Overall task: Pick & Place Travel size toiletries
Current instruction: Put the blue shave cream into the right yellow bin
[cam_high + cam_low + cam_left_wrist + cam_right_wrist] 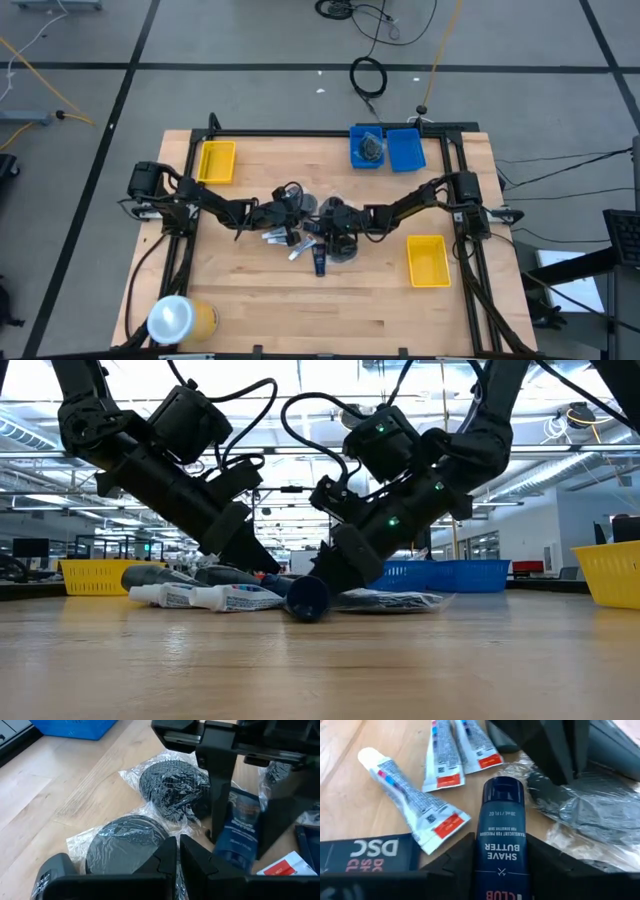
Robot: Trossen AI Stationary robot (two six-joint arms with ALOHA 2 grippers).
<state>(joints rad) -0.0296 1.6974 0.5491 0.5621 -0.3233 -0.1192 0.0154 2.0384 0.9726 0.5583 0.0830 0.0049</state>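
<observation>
High view, toiletries: the travel size toiletries [318,245] lie heaped at frame centre on the wooden counter [330,310], between both arms.
High view, bins: yellow bin [216,161] upper left, blue bins [387,148] upper centre, second yellow bin [428,260] lower right; yellow roll [180,319] lower left.
Low view, tubes: white tubes [205,597] left of centre, a dark bottle [306,599] at centre, end-on.
Left wrist view, left end effector [178,854]: fingers pressed together, holding nothing, over a bagged grey disc [122,845]; second disc [172,787] above.
Right wrist view, right end effector [500,857]: fingers either side of the shave butter bottle [501,837], touching its sides.
</observation>
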